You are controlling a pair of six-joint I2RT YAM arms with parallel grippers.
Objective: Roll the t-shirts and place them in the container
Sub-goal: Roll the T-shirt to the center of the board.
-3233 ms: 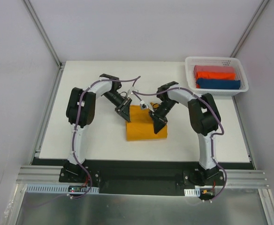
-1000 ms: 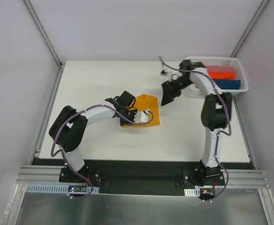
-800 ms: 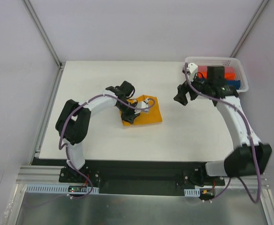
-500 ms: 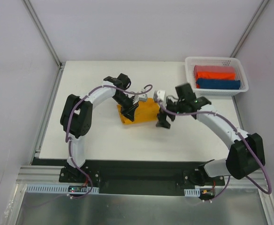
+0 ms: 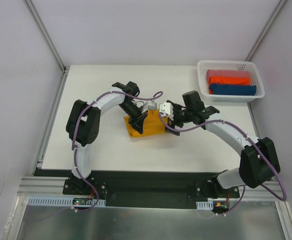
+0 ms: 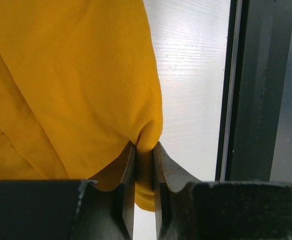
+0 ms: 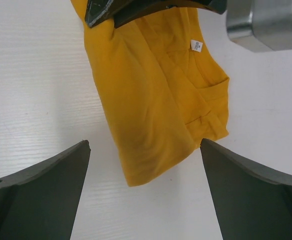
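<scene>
The left pincer (image 5: 137, 123) is clamped on a bunched fold at the edge of the t-shirt (image 5: 148, 127), with cloth pressed between its nearly closed fingers (image 6: 128, 165). From the wrist view the pinch looks shallow, a thin ridge of fabric only. That hold should be kept firm and level, without tugging, or the ridge may slip out.

The t-shirt lies as a narrow folded bundle near the middle of the desk (image 5: 111, 155), between the two arms. Its neck label (image 7: 196, 46) shows near the far end. Whether the pinched end rests on the desk or hangs just above it cannot be told.

The right pincer (image 5: 168, 114) hovers at the bundle's right end with its jaws wide apart and holding nothing. In its own view the free end of the cloth sits squarely between the fingers (image 7: 41, 170). A good next move would be to come straight down and close on all layers at that end, not just the top one. It should also stay apart from the left fingers. With both ends held, the arms should turn the cloth over together at an even pace so the roll stays tight and straight.

At far right the basket (image 5: 228, 63) holds a red roll (image 5: 228, 77) and a blue roll (image 5: 233, 89).
</scene>
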